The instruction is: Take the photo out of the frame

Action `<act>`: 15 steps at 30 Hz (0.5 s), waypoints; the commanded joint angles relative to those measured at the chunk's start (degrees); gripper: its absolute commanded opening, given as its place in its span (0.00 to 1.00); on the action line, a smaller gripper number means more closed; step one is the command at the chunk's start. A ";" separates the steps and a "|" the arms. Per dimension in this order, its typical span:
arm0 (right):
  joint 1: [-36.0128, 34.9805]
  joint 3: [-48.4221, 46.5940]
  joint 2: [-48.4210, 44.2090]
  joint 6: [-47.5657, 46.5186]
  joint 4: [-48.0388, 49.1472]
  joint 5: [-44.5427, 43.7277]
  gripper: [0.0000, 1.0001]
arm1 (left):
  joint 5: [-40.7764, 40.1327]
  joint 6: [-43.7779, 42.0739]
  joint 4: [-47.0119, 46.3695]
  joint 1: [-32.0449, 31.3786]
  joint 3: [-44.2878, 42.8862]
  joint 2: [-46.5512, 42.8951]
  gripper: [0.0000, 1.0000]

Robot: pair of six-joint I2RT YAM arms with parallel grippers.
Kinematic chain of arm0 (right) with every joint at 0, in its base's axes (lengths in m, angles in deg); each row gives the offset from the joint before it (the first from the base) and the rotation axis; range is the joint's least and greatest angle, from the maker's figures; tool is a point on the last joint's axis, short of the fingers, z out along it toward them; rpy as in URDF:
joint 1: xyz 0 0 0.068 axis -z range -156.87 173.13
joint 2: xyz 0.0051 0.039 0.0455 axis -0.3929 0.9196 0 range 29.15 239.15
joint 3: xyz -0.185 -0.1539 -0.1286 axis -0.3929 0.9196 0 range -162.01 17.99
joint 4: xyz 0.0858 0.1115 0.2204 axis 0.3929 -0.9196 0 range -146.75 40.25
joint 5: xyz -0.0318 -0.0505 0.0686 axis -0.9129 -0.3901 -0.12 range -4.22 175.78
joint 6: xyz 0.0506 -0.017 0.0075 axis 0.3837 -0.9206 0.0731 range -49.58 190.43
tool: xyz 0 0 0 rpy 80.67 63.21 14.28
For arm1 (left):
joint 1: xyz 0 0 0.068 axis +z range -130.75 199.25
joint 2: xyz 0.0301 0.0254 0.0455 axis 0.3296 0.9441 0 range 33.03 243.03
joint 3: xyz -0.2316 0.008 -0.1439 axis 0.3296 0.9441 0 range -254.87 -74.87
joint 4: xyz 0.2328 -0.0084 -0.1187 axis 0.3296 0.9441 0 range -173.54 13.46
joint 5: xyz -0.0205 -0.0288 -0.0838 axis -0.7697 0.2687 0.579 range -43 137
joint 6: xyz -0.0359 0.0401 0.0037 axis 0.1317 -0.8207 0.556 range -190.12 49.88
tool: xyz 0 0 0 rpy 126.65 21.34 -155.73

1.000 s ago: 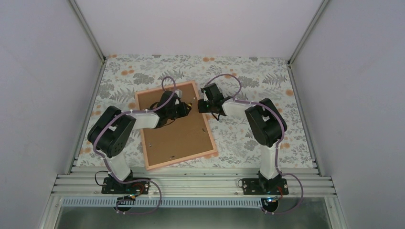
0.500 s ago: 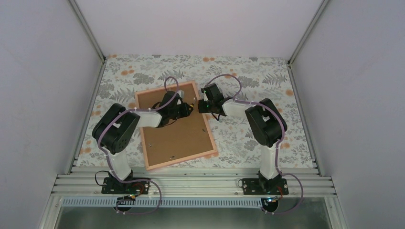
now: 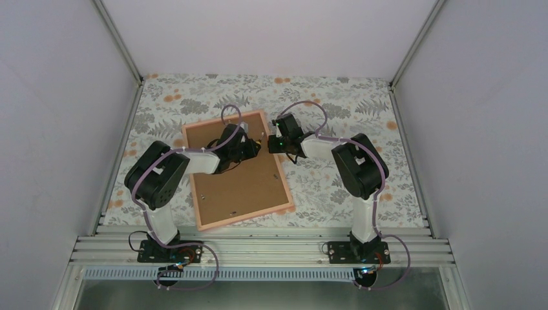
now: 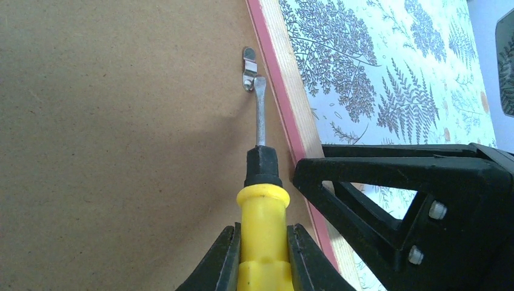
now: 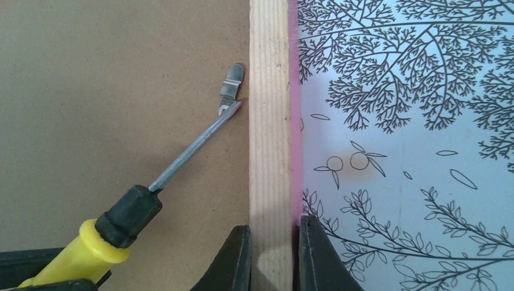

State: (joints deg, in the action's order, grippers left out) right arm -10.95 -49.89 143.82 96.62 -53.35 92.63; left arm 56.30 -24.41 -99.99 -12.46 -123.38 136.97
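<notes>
The frame (image 3: 284, 187) lies face down on the table, its brown backing board (image 3: 236, 184) up, so the photo is hidden. My left gripper (image 4: 262, 254) is shut on a yellow-handled screwdriver (image 4: 262, 212). Its blade tip touches a small metal tab (image 4: 248, 68) at the frame's right rail, also seen in the right wrist view (image 5: 230, 88). My right gripper (image 5: 271, 254) is shut on the wooden frame rail (image 5: 268, 121), one finger on the backing side, one on the outer pink edge. In the top view both grippers, left (image 3: 249, 143) and right (image 3: 273, 143), meet at the frame's far right edge.
A floral tablecloth (image 3: 336, 110) covers the table. Grey walls stand on the left, right and back. An aluminium rail (image 3: 258, 248) runs along the near edge by the arm bases. More small tabs show on the backing near its lower edge (image 3: 231, 211).
The left arm's elbow has shifted slightly to the right and up. The screwdriver stays at the tab; the right gripper has not moved.
</notes>
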 commanded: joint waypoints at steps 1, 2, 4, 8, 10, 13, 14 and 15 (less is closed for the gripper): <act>-0.82 2.13 -0.85 1.40 -4.23 3.69 0.04 | -4.73 2.11 1.09 0.50 0.81 -0.41 0.03; -0.81 2.16 -0.87 1.40 -4.23 3.67 0.04 | -4.77 2.21 0.88 0.56 0.83 -0.24 0.02; -0.82 2.13 -0.91 1.36 -4.31 3.56 0.04 | -4.86 2.48 0.40 0.58 0.79 -0.07 0.02; -0.82 2.30 -1.06 1.62 -4.32 3.45 0.04 | -5.75 3.91 0.44 0.50 1.06 0.02 0.02; -0.81 2.31 -0.87 1.99 -4.42 3.34 0.04 | -6.89 5.16 0.58 0.50 1.45 -0.30 0.02; -0.93 2.33 -0.83 2.62 -4.23 3.60 0.04 | -7.75 6.03 0.89 0.50 1.18 -0.17 0.02; -0.90 2.43 -0.83 2.82 -4.23 3.61 0.04 | -8.08 6.38 1.11 0.43 1.10 -0.22 0.02; -0.92 2.40 -0.85 3.03 -4.23 3.54 0.04 | -8.47 6.85 1.15 0.33 1.14 -0.09 0.02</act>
State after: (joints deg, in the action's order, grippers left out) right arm -10.97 -49.56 143.73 97.08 -52.82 92.72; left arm 55.10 -20.74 -100.60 -12.98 -123.25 136.93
